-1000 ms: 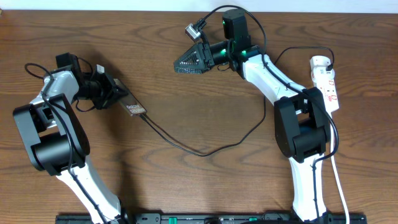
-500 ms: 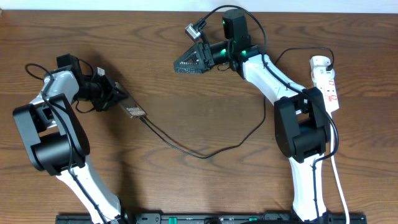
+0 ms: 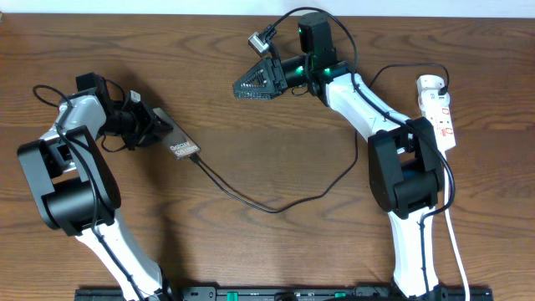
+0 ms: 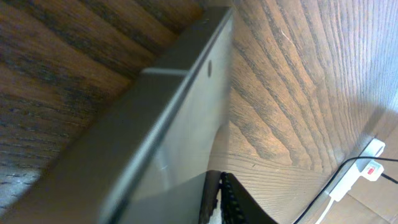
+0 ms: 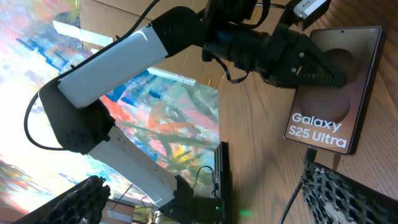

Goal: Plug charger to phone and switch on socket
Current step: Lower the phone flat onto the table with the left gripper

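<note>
The phone (image 3: 178,145) lies at the left of the table, bronze screen up, with white "Galaxy" lettering readable in the right wrist view (image 5: 336,93). My left gripper (image 3: 149,125) is opening at its far end; the left wrist view shows the phone's edge (image 4: 180,106) filling the frame beside one finger (image 4: 219,202). The black charger cable (image 3: 276,207) has its tip at the phone's near end (image 5: 309,152) and loops right, up to the white socket strip (image 3: 437,109). My right gripper (image 3: 251,84) is open and empty, held above the table's back middle (image 5: 214,196).
The socket strip lies along the right edge, its thick white cord (image 3: 456,242) running toward the front. It also shows far off in the left wrist view (image 4: 367,168). The cable's loop crosses the middle of the wooden table (image 3: 251,259).
The left gripper has nudged the phone slightly, so it lies a little flatter. The right arm has not moved.
</note>
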You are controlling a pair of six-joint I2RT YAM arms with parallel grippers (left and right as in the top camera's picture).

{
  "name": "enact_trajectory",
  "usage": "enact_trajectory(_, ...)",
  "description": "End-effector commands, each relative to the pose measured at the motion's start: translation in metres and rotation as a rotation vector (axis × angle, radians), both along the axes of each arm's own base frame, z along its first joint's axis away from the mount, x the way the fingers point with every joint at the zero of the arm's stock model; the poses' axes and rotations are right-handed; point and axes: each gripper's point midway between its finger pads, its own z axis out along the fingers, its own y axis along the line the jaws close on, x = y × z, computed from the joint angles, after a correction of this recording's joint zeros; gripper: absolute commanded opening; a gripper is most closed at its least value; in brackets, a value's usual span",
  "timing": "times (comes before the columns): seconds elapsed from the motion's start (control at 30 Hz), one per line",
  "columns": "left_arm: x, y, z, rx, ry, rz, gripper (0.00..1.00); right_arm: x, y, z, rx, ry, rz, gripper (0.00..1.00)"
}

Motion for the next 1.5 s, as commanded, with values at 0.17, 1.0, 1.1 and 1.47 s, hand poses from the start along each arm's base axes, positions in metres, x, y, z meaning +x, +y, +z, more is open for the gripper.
enact_trajectory(0.17,0.003,0.002,0.008,0.017,-0.021,-0.010,0.34,-0.006,0.003,0.006,0.022,-0.024,0.031,0.99)
enact_trajectory(1.0,-0.007,0.001,0.005,0.018,0.031,-0.009,0.40,-0.006,0.003,0.006,0.022,-0.024,0.032,0.99)
enact_trajectory(1.1,-0.008,0.001,0.005,0.017,0.034,-0.009,0.42,-0.006,0.003,0.006,0.022,-0.024,0.032,0.99)
enact_trajectory(1.47,-0.015,-0.001,0.020,0.015,0.037,-0.016,0.49,-0.011,0.000,0.009,0.038,-0.013,0.065,0.99)
